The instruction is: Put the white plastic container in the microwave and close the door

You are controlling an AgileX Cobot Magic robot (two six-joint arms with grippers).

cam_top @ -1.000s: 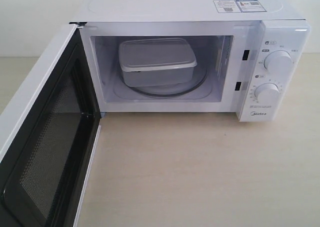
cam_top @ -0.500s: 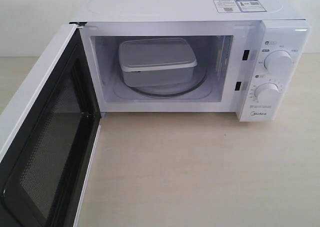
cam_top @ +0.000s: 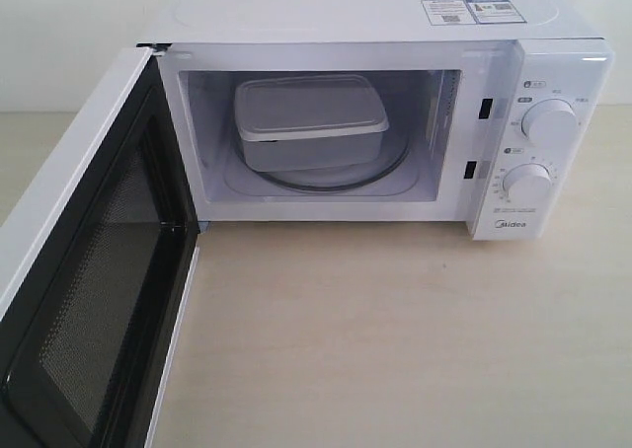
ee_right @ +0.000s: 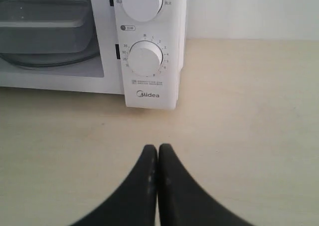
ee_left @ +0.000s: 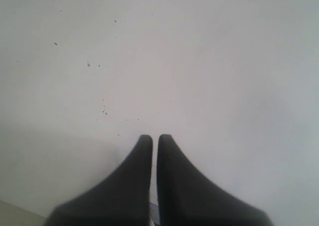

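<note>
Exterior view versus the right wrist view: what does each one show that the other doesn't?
Only the exterior view shows the door, swung wide open, and the stickers on top of the microwave. Only the right wrist view shows the right gripper, shut and empty above the table. Both show the white plastic container on the glass turntable inside, the lower dial and the table.

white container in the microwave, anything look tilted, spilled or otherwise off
Nothing stands out. The white plastic container sits flat with its lid on, resting on the glass turntable inside the microwave, and no spill shows. The door stands wide open, simply not closed yet.
</note>
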